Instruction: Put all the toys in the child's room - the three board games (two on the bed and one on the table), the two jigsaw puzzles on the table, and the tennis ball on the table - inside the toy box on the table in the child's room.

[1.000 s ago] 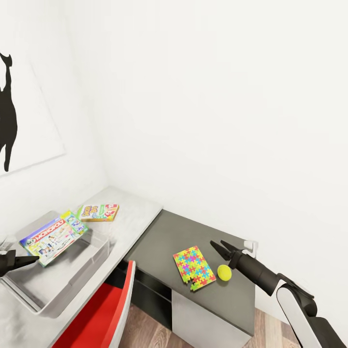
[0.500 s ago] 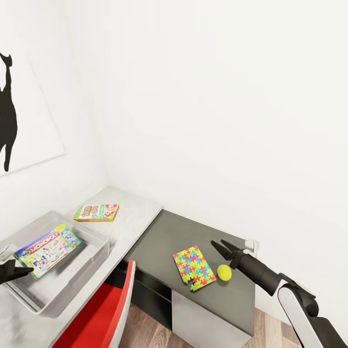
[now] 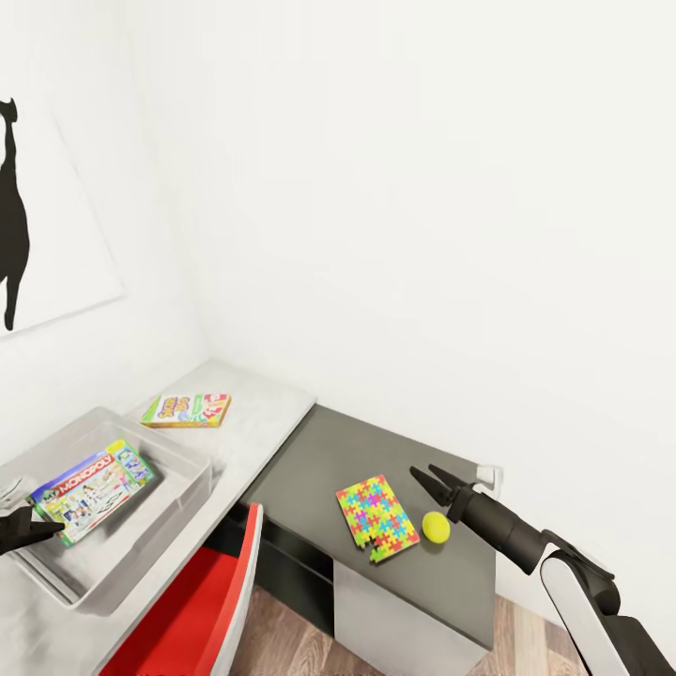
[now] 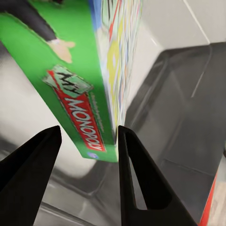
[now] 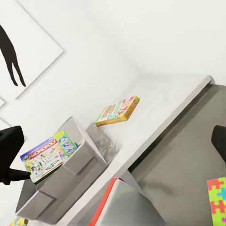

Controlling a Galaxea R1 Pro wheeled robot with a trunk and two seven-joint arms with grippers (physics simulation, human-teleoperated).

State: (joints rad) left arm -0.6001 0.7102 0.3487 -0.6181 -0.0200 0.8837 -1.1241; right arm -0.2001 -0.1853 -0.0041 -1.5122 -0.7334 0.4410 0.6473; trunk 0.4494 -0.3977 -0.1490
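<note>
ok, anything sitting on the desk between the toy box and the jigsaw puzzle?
Head view: no toy between the toy box and the jigsaw puzzle, just bare desk top. The red chair back rises in front of that stretch.

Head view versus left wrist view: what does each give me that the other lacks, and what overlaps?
Head view adds the jigsaw puzzle and tennis ball on the dark desk section, the open right gripper near them, and a second board game beside the toy box. Left wrist view adds the Monopoly box's green edge between the left gripper's fingers. Shared: Monopoly box, toy box.
</note>
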